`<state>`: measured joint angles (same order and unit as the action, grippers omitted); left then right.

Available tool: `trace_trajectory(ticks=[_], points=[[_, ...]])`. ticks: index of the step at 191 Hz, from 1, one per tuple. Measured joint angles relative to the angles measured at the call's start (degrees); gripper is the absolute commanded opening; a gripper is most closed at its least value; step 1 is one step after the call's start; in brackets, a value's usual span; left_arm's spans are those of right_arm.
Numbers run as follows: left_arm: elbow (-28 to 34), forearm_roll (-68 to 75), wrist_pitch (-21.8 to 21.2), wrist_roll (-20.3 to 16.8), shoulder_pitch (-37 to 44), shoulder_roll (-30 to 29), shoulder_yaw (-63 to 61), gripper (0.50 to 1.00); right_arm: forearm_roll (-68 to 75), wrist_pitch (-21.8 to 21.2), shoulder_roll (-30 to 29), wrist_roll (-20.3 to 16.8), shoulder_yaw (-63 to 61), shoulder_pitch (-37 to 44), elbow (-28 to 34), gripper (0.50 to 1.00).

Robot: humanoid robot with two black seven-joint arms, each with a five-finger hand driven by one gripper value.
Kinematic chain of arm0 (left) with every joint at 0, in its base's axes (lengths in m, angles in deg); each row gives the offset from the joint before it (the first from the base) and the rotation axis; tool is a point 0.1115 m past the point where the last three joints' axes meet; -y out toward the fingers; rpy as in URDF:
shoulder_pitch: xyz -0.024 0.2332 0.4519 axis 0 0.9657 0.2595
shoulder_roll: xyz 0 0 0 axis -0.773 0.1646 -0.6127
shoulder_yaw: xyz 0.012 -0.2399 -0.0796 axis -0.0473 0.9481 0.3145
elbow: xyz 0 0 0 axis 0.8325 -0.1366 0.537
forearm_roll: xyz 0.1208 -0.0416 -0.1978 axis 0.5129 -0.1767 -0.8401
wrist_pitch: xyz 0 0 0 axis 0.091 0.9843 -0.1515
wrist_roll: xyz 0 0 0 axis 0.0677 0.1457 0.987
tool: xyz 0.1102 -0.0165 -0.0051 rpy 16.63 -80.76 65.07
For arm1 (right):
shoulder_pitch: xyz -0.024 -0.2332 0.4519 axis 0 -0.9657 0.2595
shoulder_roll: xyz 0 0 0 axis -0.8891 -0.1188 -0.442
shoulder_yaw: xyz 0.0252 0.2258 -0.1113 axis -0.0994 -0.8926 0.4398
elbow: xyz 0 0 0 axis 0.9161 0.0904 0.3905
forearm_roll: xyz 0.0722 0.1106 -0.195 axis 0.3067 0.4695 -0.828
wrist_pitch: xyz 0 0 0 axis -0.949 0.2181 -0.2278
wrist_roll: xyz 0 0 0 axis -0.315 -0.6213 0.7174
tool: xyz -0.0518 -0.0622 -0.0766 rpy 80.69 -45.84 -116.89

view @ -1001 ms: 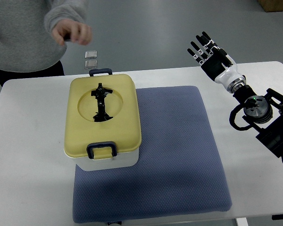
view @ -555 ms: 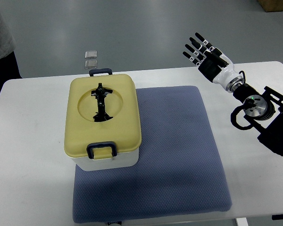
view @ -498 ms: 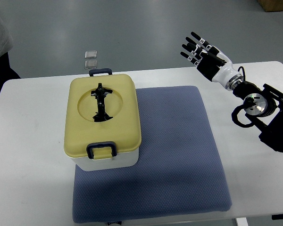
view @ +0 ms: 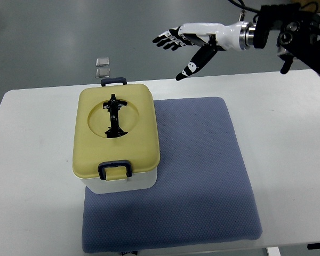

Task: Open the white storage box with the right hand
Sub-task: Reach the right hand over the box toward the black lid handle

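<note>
The right hand point(view: 189, 42) hangs in the air beyond the far edge of the white table point(view: 288, 122), fingers spread and holding nothing, up and to the right of the white storage box point(view: 116, 140). The box sits shut under its yellow lid point(view: 136, 130), resting on the left part of the blue mat point(view: 202, 176), well apart from the hand.

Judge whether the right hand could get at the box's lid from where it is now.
Probably yes. The right hand hangs open, up and to the right of the box, and nothing stands between them. The lid is bare apart from its own black handle.
</note>
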<state>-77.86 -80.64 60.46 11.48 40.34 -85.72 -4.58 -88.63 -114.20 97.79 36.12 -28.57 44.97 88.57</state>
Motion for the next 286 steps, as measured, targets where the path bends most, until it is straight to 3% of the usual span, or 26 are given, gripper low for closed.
trace_trajectory(ticks=[31, 58, 164, 273, 286], points=[[-0.13, 0.0, 0.0, 0.0, 0.0, 0.0, 0.06, 1.0, -3.61, -0.01, -0.69, 0.0, 4.33, 7.33, 6.67, 0.936], [-0.12, 0.0, 0.0, 0.0, 0.0, 0.0, 0.08, 1.0, -4.05, -0.01, -3.99, 0.09, 6.21, 9.0, 9.08, 0.936], [-0.08, -0.05, 0.0, 0.0, 0.0, 0.0, 0.06, 1.0, -13.65, 0.14, -11.04, 0.21, 6.97, 2.58, 8.73, 0.936], [0.01, -0.09, 0.0, 0.0, 0.01, 0.0, 0.07, 1.0, -15.81, 8.88, -13.93, -0.07, 7.28, 0.22, 7.1, 0.928], [0.03, -0.11, 0.0, 0.0, 0.0, 0.0, 0.07, 1.0, -15.83, 9.38, -13.95, -0.07, 7.61, 0.09, 7.1, 0.899]])
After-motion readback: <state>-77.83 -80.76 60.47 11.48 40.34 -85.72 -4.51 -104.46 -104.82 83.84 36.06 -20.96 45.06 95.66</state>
